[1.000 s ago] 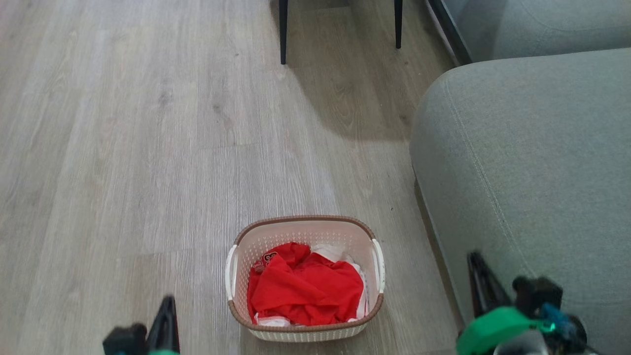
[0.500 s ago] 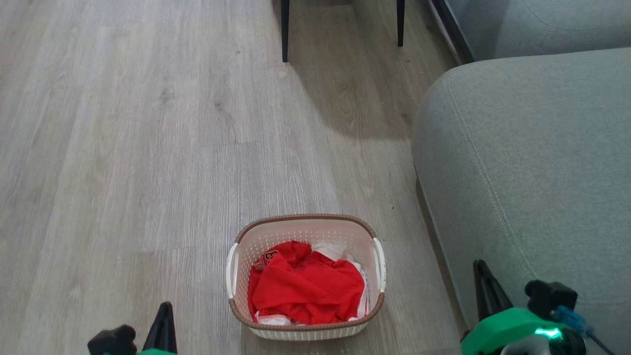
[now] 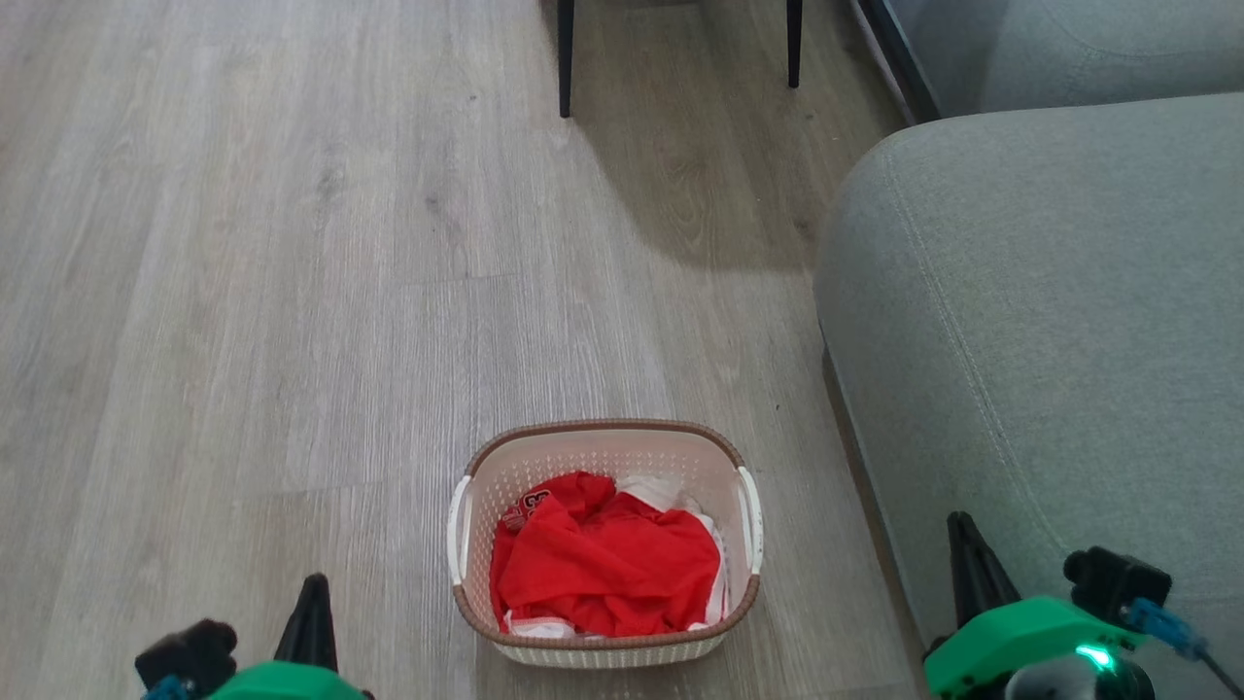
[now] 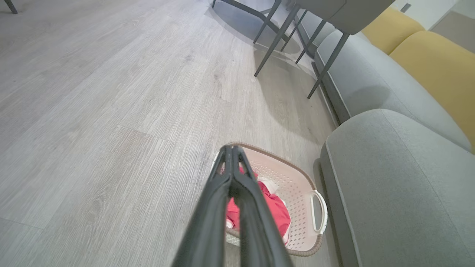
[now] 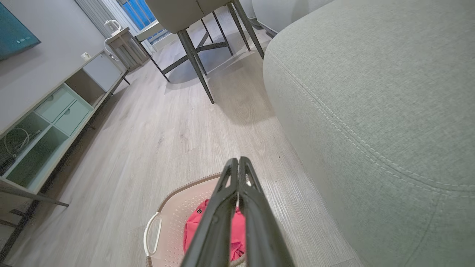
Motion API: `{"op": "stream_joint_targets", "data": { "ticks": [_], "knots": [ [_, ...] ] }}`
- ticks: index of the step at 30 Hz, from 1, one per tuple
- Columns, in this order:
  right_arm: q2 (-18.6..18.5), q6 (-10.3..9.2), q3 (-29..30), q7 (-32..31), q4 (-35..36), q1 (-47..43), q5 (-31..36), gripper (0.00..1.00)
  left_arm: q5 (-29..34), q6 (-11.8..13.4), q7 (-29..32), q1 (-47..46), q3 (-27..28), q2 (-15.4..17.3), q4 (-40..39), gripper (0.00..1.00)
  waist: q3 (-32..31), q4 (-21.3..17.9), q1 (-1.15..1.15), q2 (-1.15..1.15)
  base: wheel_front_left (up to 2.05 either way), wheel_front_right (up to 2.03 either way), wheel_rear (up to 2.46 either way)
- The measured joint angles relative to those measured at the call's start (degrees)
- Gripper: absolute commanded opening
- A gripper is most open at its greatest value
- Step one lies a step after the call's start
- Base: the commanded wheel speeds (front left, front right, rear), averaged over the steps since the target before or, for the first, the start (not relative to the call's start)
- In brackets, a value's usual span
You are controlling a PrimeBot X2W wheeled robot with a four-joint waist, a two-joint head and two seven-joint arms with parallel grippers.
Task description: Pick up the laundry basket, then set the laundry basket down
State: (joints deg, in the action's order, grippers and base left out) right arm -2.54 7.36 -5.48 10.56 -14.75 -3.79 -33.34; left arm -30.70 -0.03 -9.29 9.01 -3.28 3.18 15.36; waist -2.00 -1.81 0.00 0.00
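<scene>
- cream perforated plastic laundry basket [image 3: 603, 457] w/ brown rim, red clothes [image 3: 603, 574] inside, just left of grey fabric sofa [image 3: 1050, 340]
- left gripper [image 3: 313, 586] & right gripper [image 3: 962, 530] both pinched closed, empty

I find the left wall of the cream perforated plastic laundry basket [image 4: 297, 185] partly hidden behind my left gripper [image 4: 231, 148] in the left wrist view only.

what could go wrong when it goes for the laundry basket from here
1. The left end effector and right end effector are both shut and apart from the laundry basket. Reaching the white handles like that would probably just shove it across the floor.
2. The basket sits close to the grey sofa, so the right end effector may brush it on the way in.
3. An uneven two-sided lift might tip out the loose red clothes.
</scene>
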Motion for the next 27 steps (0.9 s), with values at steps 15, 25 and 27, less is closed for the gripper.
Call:
{"op": "stream_joint_targets", "data": {
  "ticks": [15,25,27],
  "knots": [
    [-0.22,0.0,1.47,-2.03,-0.09,1.3,-8.89,0.0,-8.89,-1.02,2.24,-1.21,0.62,-0.02,0.03,0.0,0.32,0.26,0.0,0.0,0.0,0.0,0.0],
    [-0.44,0.0,2.27,-3.71,-0.18,1.41,-15.21,0.0,-15.19,-1.65,3.78,-2.81,1.9,-0.07,0.08,0.0,0.54,0.45,0.0,0.0,0.0,0.0,0.0],
    [-0.44,0.0,2.46,-4.03,-0.21,1.53,-16.48,0.0,-16.47,-1.8,4.27,-3.19,2.0,-0.07,0.09,0.0,0.59,0.49,0.0,0.0,0.0,0.0,0.0]
  ]
}}
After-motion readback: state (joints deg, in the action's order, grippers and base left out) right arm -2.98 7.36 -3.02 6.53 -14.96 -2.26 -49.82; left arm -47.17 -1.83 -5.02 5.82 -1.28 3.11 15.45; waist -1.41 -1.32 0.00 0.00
